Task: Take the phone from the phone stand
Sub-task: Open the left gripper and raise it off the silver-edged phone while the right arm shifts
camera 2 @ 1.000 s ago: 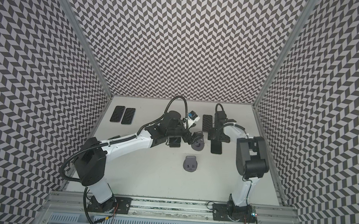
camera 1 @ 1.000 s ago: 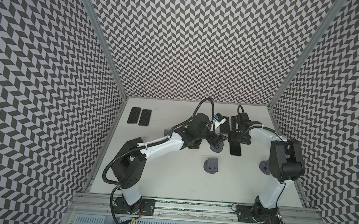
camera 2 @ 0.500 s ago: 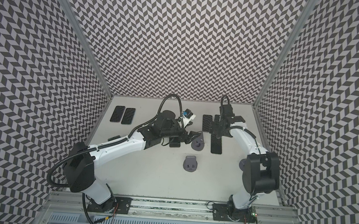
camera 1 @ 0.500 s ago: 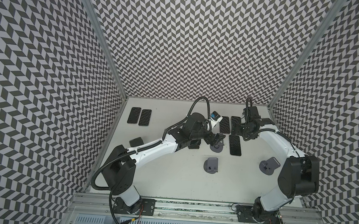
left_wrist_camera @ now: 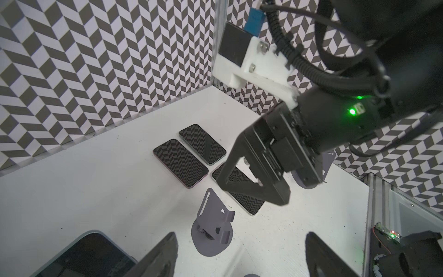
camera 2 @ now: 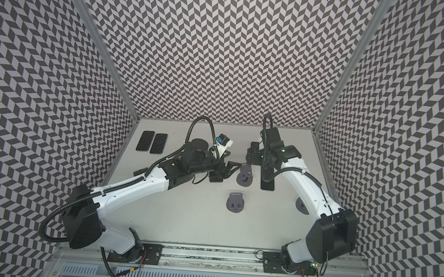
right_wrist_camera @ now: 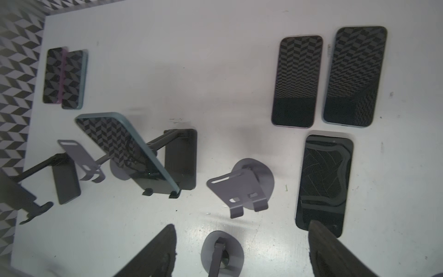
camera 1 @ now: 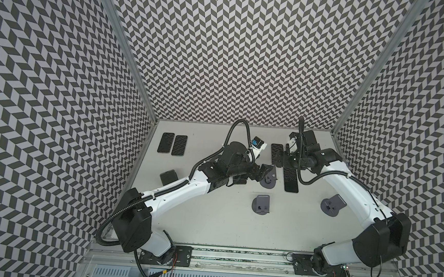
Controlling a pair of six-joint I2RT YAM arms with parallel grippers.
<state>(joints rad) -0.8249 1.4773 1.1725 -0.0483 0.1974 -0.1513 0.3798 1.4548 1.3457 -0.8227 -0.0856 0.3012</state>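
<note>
Both the left gripper [left_wrist_camera: 241, 236] and right gripper [right_wrist_camera: 241, 224] hang released and empty; the teal-edged phone [right_wrist_camera: 119, 146] leans tilted on its black phone stand [right_wrist_camera: 184, 163], 9 o'clock from a grey stand [camera 1: 268, 177]

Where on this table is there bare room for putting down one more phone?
Widest: the table's near strip, in front of the centre stand. Smaller: between the two far-left phones and the left arm. Crowded: around the left gripper.
</note>
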